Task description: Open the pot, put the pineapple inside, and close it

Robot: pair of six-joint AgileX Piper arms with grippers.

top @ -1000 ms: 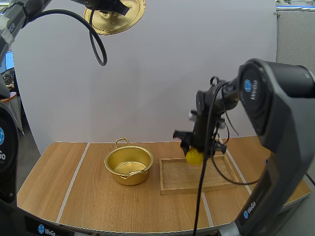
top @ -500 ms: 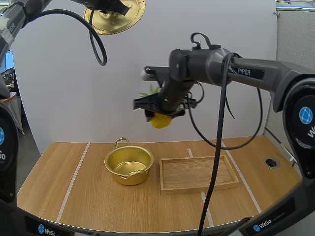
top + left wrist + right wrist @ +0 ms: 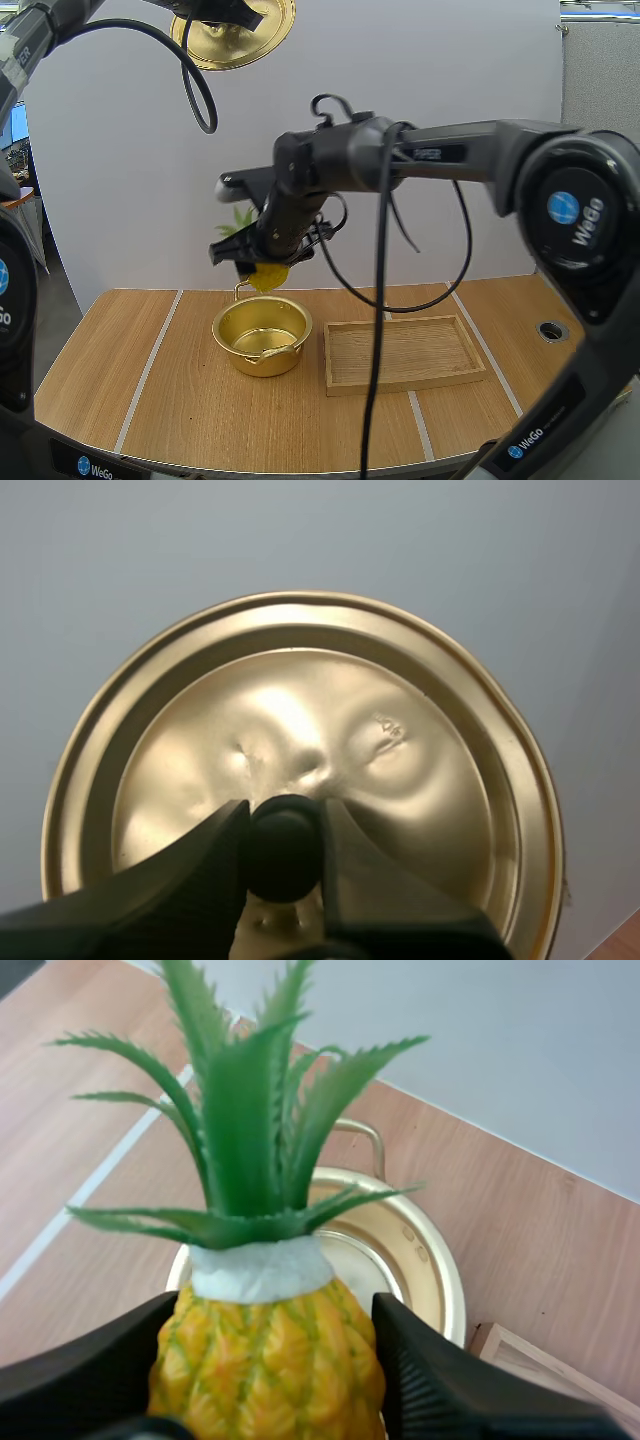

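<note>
Now, your left end effector: its two fingers are closed onto the black knob of the lid, one finger on each side of it.
Lid: gold and dented around the knob. You hold it high in the air, tilted so its top shows in the high view, well above the table and well apart from the pot.
Your right end effector: the fingers stand just wide enough apart to clamp the pineapple by its yellow body, one finger pressed against each flank.
Pineapple: it is off the table in your right grip, with the green crown pointing away from the wrist. In the high view it hangs over the pot's far rim. You cannot tell from here whether it clears the far handle.
Pot: gold, uncovered and upright on the table. One loop handle is on the far side and one on the near side. In the right wrist view its rim lies just beyond the crown.
Beside the pot: the wooden tray lies flat on the table, close to the pot on your right-hand side of it.
</note>
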